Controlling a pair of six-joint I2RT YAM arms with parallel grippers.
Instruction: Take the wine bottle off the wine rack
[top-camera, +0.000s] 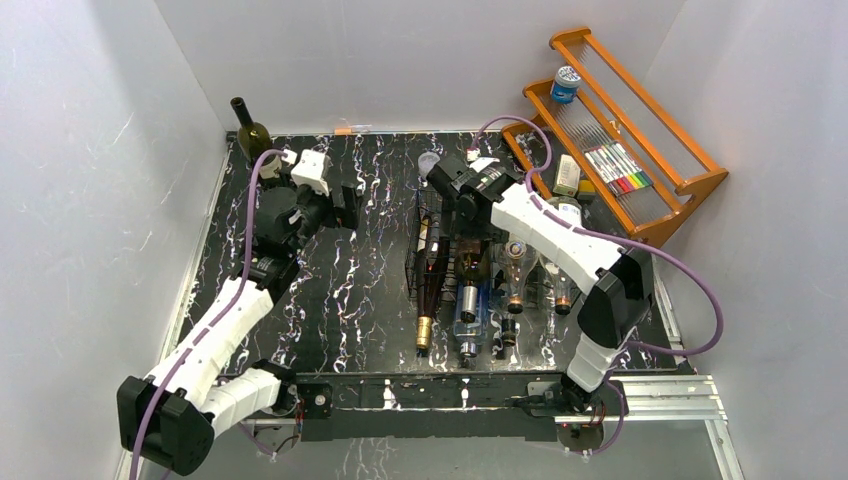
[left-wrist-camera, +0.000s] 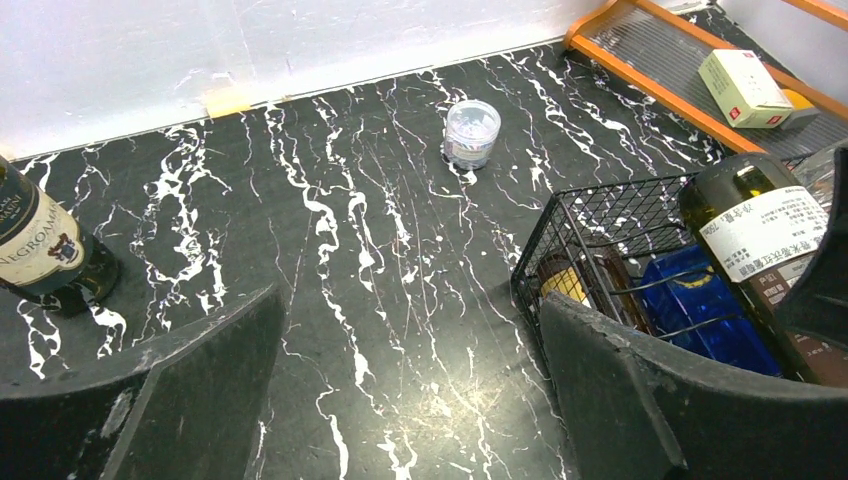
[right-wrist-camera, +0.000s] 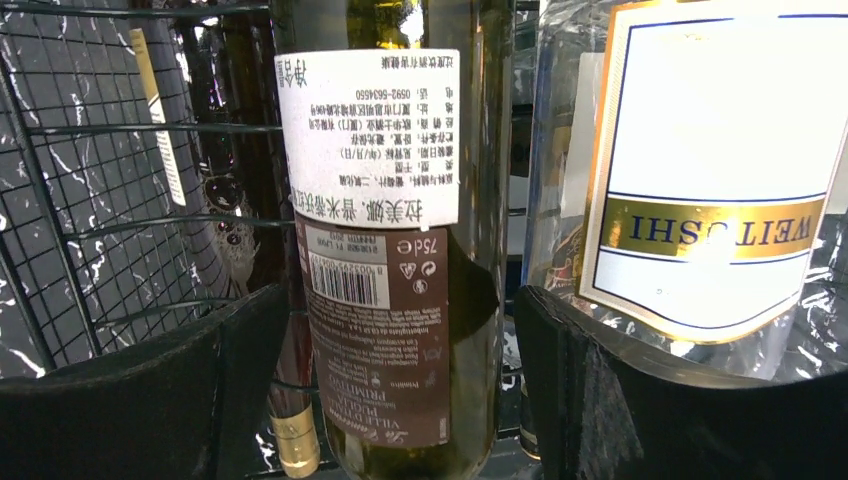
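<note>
Wine bottle (right-wrist-camera: 390, 250) lying in wine rack (left-wrist-camera: 590, 225), label facing up (white sticker, Chinese print). Right gripper (right-wrist-camera: 400, 310) astride bottle body, jaws apart, sliver of gap at one finger. Left gripper (left-wrist-camera: 410, 300) above marbled table (left-wrist-camera: 380, 200) beside rack, jaws wide.

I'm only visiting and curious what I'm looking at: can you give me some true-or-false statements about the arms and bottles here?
1. The right gripper has a finger either side of a white-labelled bottle lying in the wire rack. True.
2. The left gripper holds a bottle. False: it is open and empty above the table.
3. A dark bottle stands upright at the table's far left corner. True.
4. The orange shelf is on the left. False: it is at the far right.
</note>
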